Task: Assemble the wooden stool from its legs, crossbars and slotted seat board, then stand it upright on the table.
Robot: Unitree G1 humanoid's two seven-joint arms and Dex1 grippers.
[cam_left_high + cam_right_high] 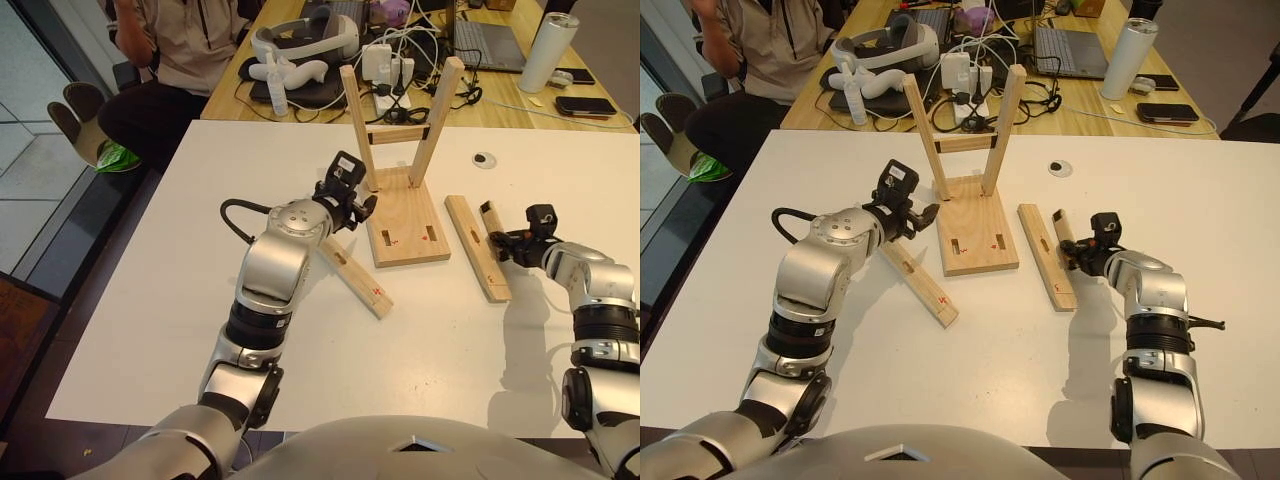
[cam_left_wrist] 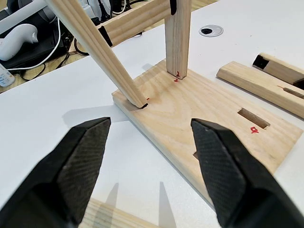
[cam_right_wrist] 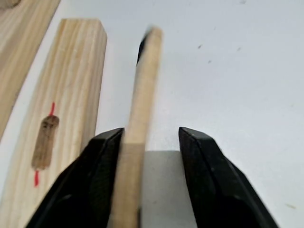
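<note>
right claw (image 3: pixel 152 134) apart, straddling crossbar (image 3: pixel 145 85) beside loose leg (image 3: pixel 71 85), seemingly to pinch it off table (image 3: pixel 237 71); left claw (image 2: pixel 149 127) apart, empty, facing half-built seat board (image 2: pixel 209 107).

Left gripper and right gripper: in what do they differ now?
The left gripper has nothing between its fingers; the right gripper has a thin crossbar between its own. The left gripper faces the seat board with two legs standing in it; the right gripper is beside a loose leg lying flat. Both are open, with black fingers.
</note>
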